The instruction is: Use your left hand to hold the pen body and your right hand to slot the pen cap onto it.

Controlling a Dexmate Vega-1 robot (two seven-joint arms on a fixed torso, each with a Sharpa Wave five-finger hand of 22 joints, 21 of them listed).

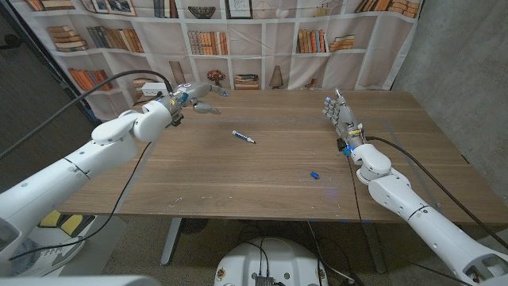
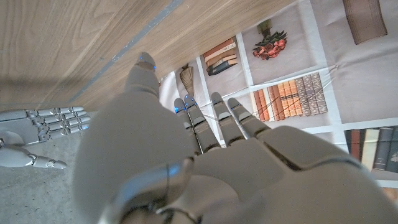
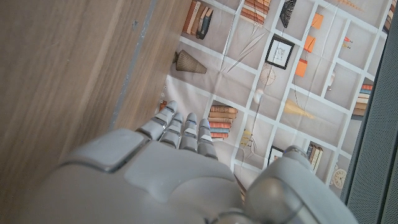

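Observation:
A white pen body (image 1: 243, 137) with blue markings lies on the wooden table (image 1: 262, 171) near its middle. The small blue pen cap (image 1: 314, 174) lies apart from it, toward the front right. My left hand (image 1: 193, 99) hovers over the far left of the table with its fingers (image 2: 214, 118) straight and apart, holding nothing. My right hand (image 1: 340, 115) stands on the right side with its fingers (image 3: 180, 130) stretched toward the far edge, empty. In the left wrist view my right hand (image 2: 40, 121) shows across the table. Both hands are well away from pen and cap.
A printed bookshelf backdrop (image 1: 238, 40) hangs behind the table's far edge. A grey wall (image 1: 468, 71) stands to the right. Black cables (image 1: 103, 83) run along both arms.

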